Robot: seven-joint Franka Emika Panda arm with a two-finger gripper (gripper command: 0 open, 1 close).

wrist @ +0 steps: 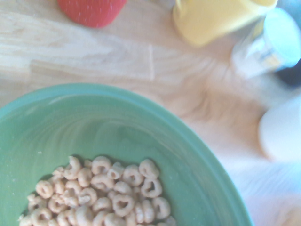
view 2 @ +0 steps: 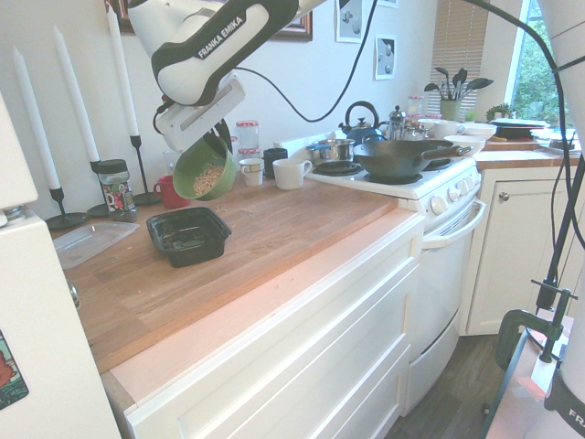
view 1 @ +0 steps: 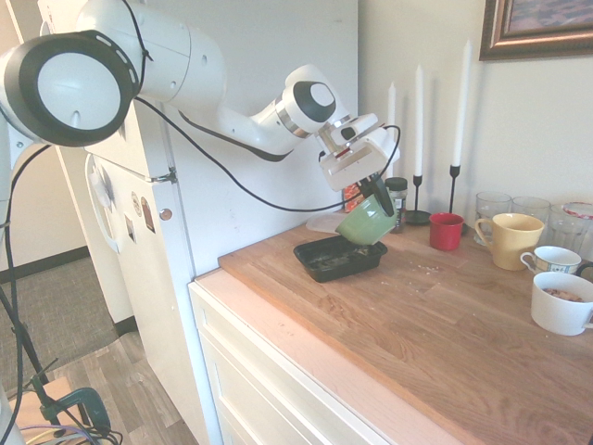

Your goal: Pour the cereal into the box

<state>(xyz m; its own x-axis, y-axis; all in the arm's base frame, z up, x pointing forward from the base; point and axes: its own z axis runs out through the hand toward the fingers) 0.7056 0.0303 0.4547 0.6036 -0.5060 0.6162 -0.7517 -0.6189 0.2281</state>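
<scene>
In your first exterior view the jaws are clamped on the rim of the green bowl, which hangs tilted above the far end of the black box. The box sits on the wooden counter near the counter's end by the white fridge, so you have little room on that side; toward the camera the counter lies bare up to its front edge. Behind the bowl stand a spice jar and tall white candles, with a red cup and a yellow mug farther along by the wall. In your second exterior view the bowl tips its mouth toward the camera, and the cereal is heaped inside against the lower wall, just below where the jaws grip the rim. The box lies beneath and slightly forward of the bowl, apart from it, with a clear plastic lid just beside it toward the fridge and open wood running to the stove. In your wrist view the cereal shows as pale ring-shaped pieces piled in the green bowl, with the counter, the red cup and the yellow mug blurred beyond the rim.
</scene>
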